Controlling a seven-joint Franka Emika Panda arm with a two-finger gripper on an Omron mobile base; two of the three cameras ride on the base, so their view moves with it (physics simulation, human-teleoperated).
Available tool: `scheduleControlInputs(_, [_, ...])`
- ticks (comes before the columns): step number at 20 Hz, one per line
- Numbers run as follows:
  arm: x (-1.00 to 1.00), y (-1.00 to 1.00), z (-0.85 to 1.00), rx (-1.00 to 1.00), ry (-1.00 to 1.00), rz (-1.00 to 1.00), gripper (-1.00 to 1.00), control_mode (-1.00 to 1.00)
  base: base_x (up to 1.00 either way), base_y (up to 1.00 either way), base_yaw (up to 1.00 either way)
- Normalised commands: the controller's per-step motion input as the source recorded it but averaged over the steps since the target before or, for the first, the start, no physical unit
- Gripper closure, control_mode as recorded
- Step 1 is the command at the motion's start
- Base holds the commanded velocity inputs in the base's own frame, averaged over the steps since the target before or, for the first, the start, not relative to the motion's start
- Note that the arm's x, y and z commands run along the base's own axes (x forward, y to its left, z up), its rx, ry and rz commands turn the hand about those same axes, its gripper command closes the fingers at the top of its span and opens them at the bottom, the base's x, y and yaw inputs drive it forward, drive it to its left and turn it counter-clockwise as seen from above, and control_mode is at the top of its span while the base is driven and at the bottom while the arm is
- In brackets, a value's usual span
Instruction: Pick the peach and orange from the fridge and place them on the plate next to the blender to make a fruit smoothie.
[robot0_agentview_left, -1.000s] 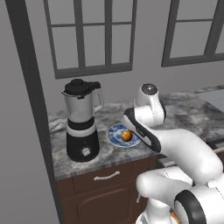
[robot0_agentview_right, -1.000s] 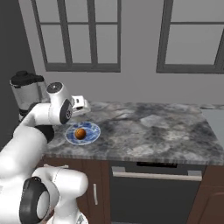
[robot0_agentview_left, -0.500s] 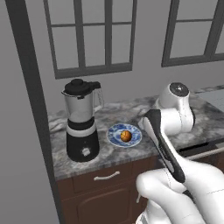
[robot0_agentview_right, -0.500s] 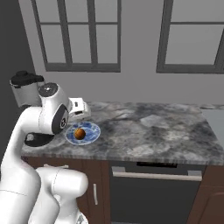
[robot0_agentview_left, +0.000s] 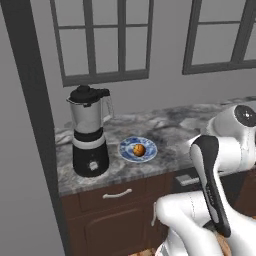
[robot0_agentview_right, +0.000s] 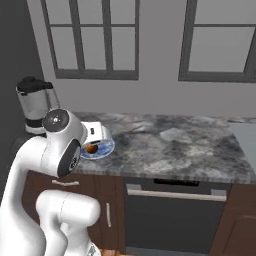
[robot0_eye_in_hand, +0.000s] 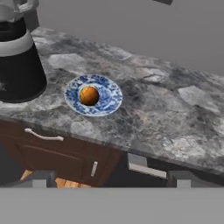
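A round orange (robot0_eye_in_hand: 89, 95) lies in the middle of the blue-patterned plate (robot0_eye_in_hand: 109, 101) on the marble counter. The plate (robot0_agentview_left: 126, 152) stands just right of the blender (robot0_agentview_left: 90, 132), which has a black base and a clear jar. My gripper (robot0_eye_in_hand: 111, 178) hangs back from the counter's front edge, above cabinet level, and looks down at the plate from a distance. Its fingertips (robot0_eye_in_hand: 39, 178) are spread wide, open, with nothing between them. From the right base view, my wrist and gripper partly cover the plate (robot0_agentview_right: 105, 148) and the orange (robot0_agentview_right: 91, 148). The peach and the fridge are out of view.
The grey marble counter (robot0_eye_in_hand: 175, 118) runs to the right of the plate. Under it are a brown drawer with a pale handle (robot0_eye_in_hand: 43, 135) and a dark appliance front (robot0_agentview_right: 172, 215). Two windows are set in the wall behind. A dark vertical panel (robot0_agentview_left: 35, 100) borders the left.
My arm has drawn back from the plate and swung right and toward the base. The orange stays on the plate, and the blender has not moved.
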Motion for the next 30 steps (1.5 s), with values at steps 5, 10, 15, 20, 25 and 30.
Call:
scheduleControlInputs(5, [0.0, 0.0, 0.0, 0.0, 0.0, 0.0, -1.0, 1.0, -0.76, -0.97, 0.47])
scheduleControlInputs(10, [0.0, 0.0, 0.0, 0.0, 0.0, 0.0, -1.0, 1.0, -0.95, -0.62, 0.74])
scheduleControlInputs(15, [0.0, 0.0, 0.0, 0.0, 0.0, 0.0, -1.0, 1.0, -0.66, -0.08, 0.96])
scheduleControlInputs(20, [0.0, 0.0, 0.0, 0.0, 0.0, 0.0, -1.0, 1.0, -0.72, 0.3, 0.89])
scheduleControlInputs(25, [0.0, 0.0, 0.0, 0.0, 0.0, 0.0, -1.0, 1.0, -0.4, 0.96, 0.77])
scheduleControlInputs(30, [0.0, 0.0, 0.0, 0.0, 0.0, 0.0, -1.0, 1.0, 0.86, 0.82, 0.43])
